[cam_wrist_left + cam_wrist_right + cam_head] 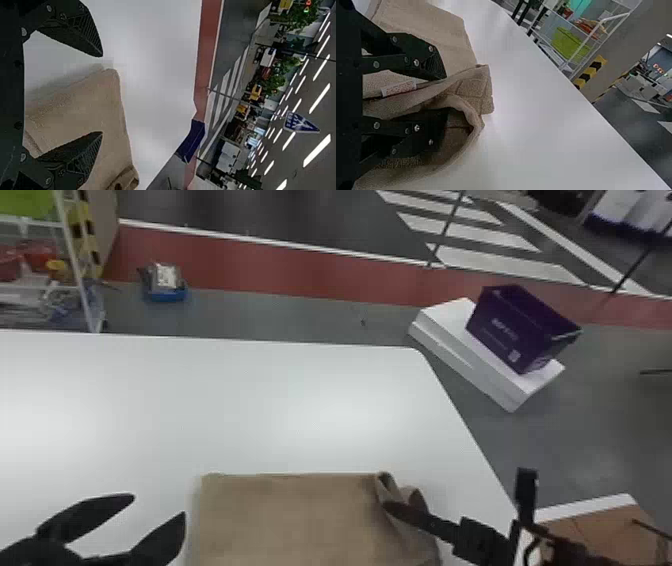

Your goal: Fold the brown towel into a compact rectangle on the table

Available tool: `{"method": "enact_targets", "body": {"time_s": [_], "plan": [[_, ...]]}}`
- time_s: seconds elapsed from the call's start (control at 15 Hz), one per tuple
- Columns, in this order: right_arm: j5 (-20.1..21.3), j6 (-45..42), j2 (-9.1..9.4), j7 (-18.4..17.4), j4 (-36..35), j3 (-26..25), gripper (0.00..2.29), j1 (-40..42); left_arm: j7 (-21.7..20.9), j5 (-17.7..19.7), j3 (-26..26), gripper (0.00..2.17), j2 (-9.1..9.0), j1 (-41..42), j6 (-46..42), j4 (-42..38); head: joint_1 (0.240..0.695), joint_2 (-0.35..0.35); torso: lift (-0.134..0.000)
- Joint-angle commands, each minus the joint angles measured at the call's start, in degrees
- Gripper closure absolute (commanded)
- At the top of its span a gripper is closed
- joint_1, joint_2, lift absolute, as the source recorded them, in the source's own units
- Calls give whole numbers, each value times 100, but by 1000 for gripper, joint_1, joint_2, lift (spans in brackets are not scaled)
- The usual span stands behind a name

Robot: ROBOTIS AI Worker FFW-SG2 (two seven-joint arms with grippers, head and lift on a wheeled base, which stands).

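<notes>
The right gripper (404,498) is at the far right corner of the brown towel (285,515), its fingers (431,65) partly closed. In the right wrist view, one finger lies at the outer side of a raised fold and the other reaches in beneath the loose cloth, with layers of towel between them. The cloth curls up around that lower finger, and a small white label (399,88) shows on the towel beside the upper one.

The left gripper (159,506) is just beside the towel's left side, over the table (300,405), its fingers spread wide.

Between the two grippers the towel lies mostly flat, its far side fairly straight and its right side rumpled. It is well apart from the table's far edge and nearer to the right edge, which slants away from the rounded far right corner.

Past that right edge, a purple box (520,327) sits on white slabs (465,345) on the floor. Beyond the far edge, toward the left, are a white rack (75,265) and a blue tray (167,296) holding items.
</notes>
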Motion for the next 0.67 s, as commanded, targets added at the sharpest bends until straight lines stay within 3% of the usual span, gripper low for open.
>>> {"method": "enact_targets", "body": {"time_s": [0.0,0.2,0.33,0.6], "plan": [[-17,29,205,-27,-108,201,765,10,-4,6,-7,218,-15,45,16,-60,695,-350,-123],[-17,64,258,-220,-205,588,765,-7,-30,15,1,218,-15,124,-2,-96,695,-307,-123],[27,11,399,-281,-232,755,765,-51,-48,15,-7,218,-15,159,-37,-96,695,-270,-123],[36,-165,495,-290,-223,693,728,-25,-179,50,-34,373,-15,229,-143,63,695,-234,-123]]}}
